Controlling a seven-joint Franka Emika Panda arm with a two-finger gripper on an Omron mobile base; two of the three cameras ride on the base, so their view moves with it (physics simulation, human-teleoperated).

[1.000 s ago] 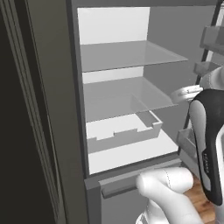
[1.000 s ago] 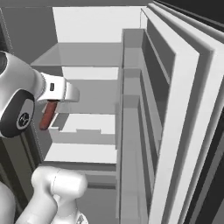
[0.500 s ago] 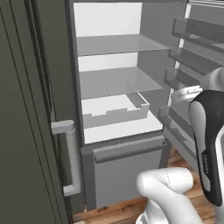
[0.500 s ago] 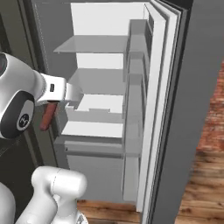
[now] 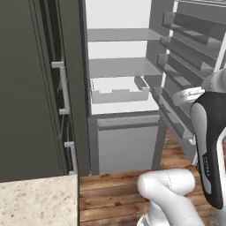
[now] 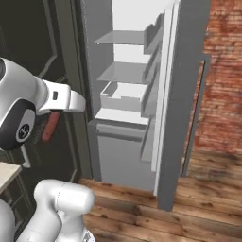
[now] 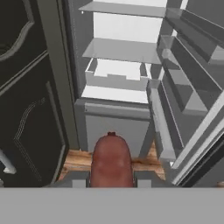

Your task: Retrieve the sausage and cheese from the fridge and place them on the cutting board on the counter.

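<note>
Reddish-brown sausage (image 7: 111,160) pinched between the fingers (image 7: 146,179), clear of the open fridge (image 5: 121,95). Transport step; next, carry to the worktop (image 5: 37,201) board.

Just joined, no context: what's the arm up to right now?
The gripper is shut on the sausage, carried out in front of the open fridge. In the right base view the sausage hangs below the hand, clear of the shelves. A corner of the counter shows at lower left of the left base view. The sausage isn't set down yet.
</note>
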